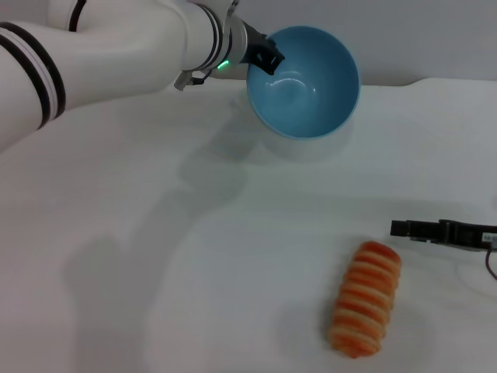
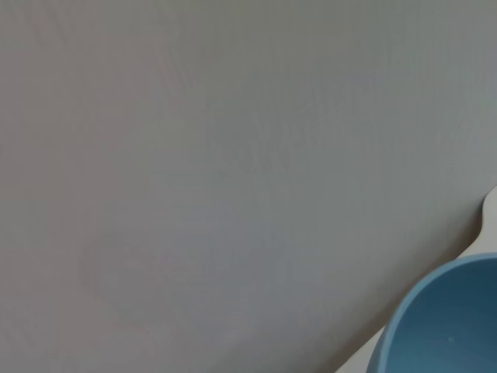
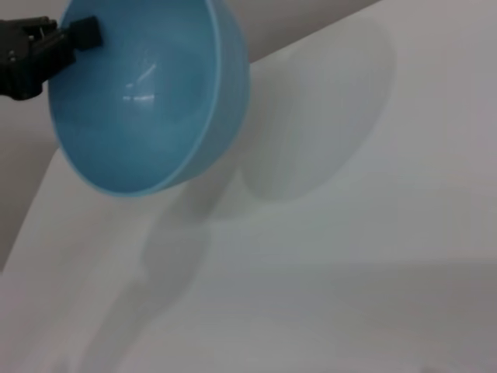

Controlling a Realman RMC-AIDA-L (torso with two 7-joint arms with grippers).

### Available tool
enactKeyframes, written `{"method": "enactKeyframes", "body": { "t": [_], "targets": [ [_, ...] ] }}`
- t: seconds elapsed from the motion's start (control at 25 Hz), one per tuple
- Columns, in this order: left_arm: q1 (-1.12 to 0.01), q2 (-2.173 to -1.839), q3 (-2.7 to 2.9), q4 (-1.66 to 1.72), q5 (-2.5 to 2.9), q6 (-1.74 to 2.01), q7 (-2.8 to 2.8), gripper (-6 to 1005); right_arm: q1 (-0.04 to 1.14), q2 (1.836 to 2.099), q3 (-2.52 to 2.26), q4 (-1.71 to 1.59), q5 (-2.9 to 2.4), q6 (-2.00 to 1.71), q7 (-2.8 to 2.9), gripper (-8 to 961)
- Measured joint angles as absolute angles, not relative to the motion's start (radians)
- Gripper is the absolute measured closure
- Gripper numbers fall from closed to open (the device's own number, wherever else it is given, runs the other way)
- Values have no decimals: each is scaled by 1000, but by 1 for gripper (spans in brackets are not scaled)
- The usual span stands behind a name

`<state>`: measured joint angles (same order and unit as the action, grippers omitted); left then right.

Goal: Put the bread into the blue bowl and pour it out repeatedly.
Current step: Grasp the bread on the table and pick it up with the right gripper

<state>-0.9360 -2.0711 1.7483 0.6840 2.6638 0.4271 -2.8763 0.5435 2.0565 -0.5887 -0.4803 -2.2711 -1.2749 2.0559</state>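
The blue bowl (image 1: 304, 85) hangs tilted above the far side of the white table (image 1: 140, 233), its empty inside facing me. My left gripper (image 1: 264, 54) is shut on its rim on the left. The bowl's edge shows in the left wrist view (image 2: 454, 326), and the right wrist view shows most of the bowl (image 3: 147, 101) with the left gripper (image 3: 74, 35) pinching its rim. The bread (image 1: 366, 308), orange-red with cream stripes, lies on the table at the near right. My right gripper (image 1: 401, 228) hovers low just beyond the bread, to its right, holding nothing.
The bowl casts a shadow on the table (image 3: 326, 101) beneath it. A grey wall (image 2: 194, 155) rises behind the table's far edge. My white left arm (image 1: 93, 54) reaches across the upper left.
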Motion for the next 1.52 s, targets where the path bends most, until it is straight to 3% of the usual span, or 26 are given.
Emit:
{"method": "enactKeyframes", "body": {
  "t": [1.28, 1.52],
  "targets": [
    [-929, -2071, 1756, 675, 2638, 409, -2874, 1000, 615, 2063, -798, -373, -2275, -1195, 2148, 365],
    [-929, -2071, 1756, 675, 2638, 409, -2874, 999, 621, 2063, -841, -386, -2274, -1195, 2141, 507]
  ]
}}
